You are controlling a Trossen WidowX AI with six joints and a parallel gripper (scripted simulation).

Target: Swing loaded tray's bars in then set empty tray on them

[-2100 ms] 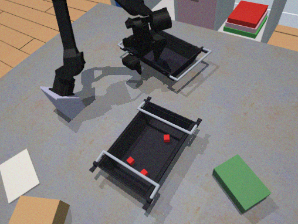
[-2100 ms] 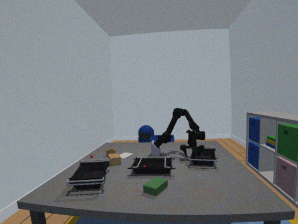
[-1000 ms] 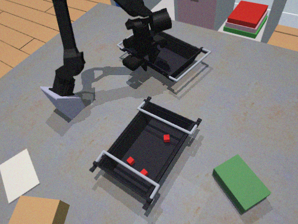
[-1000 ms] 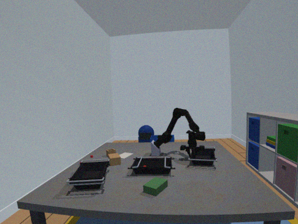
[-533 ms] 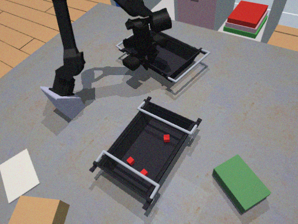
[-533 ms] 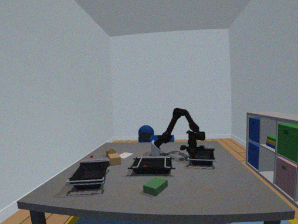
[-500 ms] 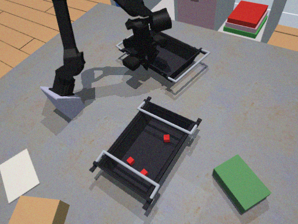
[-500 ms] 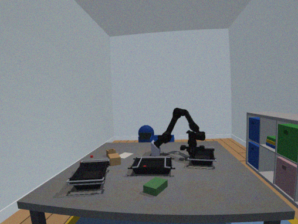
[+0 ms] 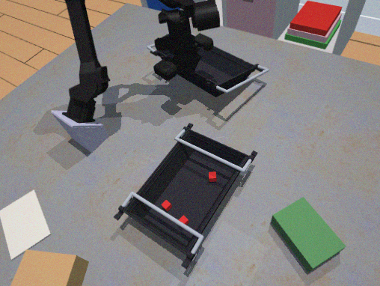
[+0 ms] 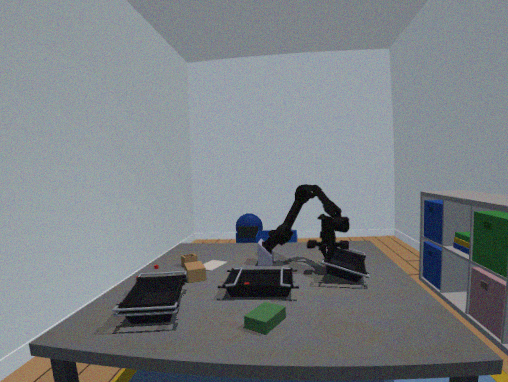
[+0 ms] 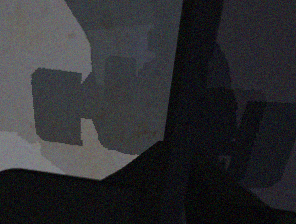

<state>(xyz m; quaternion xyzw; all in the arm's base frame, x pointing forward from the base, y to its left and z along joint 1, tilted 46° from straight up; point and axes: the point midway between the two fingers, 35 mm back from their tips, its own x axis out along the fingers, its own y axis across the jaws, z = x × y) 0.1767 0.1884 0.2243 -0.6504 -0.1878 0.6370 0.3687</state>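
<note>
The loaded tray, black, stands mid-table with red blocks on its floor. Its far bar and near bar both lie in across its top, near the ends. The empty tray, also black, is tilted, with a shadow gap showing under its bar end; its bars stand out over the ends. My gripper is shut on that tray's long side wall, nearest the arm's base. The fingertips are dark and partly hidden in the top view.
A green block lies beyond the loaded tray. A cardboard box and a white sheet lie on the other side. Another black tray stands at the left in the exterior view. A shelf stands beside the table.
</note>
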